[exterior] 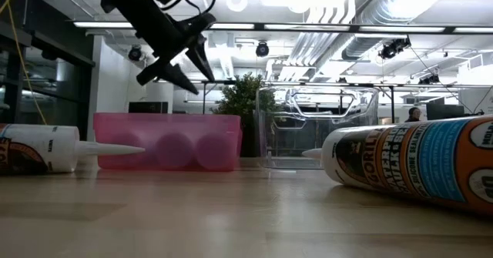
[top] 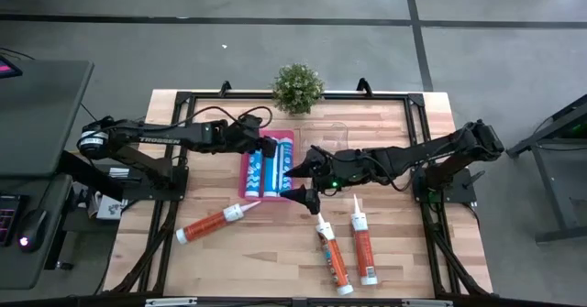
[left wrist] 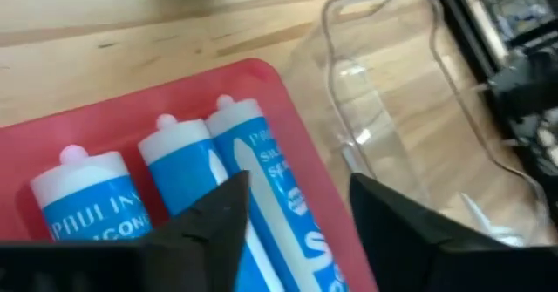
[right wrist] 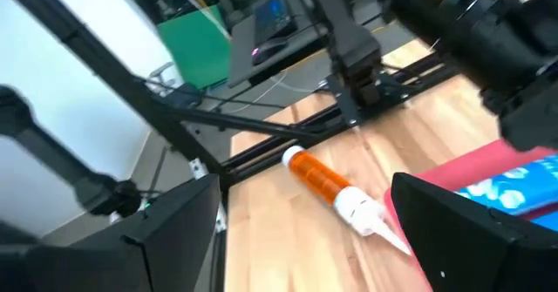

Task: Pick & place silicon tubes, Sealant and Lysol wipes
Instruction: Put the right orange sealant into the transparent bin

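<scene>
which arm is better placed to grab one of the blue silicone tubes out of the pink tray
Left. The left gripper hangs right over the pink tray, its fingers straddling a blue silicone tube. The right gripper sits wide open beside the tray, facing an orange sealant tube on the table.

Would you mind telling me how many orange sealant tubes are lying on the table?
3: one lies left of centre near the front, below the pink tray; two lie side by side at front right. None seems hidden.

Pale, matt wooden plank surface [top: 275, 261]. Translucent pink plastic tray [exterior: 166, 142], softly glossy. Clear glossy plastic bin [left wrist: 410, 109]. Smooth blue-and-white plastic silicone tubes [left wrist: 261, 170]. Glossy printed orange sealant cartridges [top: 335, 257].
</scene>
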Controlling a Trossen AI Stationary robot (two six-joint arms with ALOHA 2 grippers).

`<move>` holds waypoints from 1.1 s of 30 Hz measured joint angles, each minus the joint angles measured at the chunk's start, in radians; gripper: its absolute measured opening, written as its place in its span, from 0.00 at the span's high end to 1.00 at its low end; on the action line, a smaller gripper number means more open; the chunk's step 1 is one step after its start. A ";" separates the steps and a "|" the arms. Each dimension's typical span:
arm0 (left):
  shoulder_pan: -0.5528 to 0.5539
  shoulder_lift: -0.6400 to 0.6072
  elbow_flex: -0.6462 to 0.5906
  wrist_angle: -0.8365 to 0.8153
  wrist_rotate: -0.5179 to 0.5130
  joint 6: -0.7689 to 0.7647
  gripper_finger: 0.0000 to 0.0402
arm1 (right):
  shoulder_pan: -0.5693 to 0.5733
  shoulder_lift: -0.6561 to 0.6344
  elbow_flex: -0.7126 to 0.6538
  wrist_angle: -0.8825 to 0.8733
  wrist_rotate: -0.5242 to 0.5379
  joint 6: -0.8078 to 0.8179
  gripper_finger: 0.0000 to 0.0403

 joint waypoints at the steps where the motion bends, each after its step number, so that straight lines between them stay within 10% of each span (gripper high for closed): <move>1: 0.000 -0.006 0.000 -0.003 0.012 0.007 0.59 | 0.000 0.000 0.000 0.000 -0.014 0.000 0.17; 9: -0.021 -0.085 0.001 -0.064 0.086 0.141 0.98 | 0.035 -0.014 0.000 -0.002 -0.033 0.008 0.17; 23: -0.263 -0.292 -0.001 -0.197 -0.110 0.296 0.98 | 0.223 -0.147 0.000 -0.236 0.280 0.084 0.17; 33: -0.445 -0.399 -0.001 -0.308 -0.232 0.284 1.00 | 0.380 -0.198 0.000 -0.557 0.407 0.496 0.17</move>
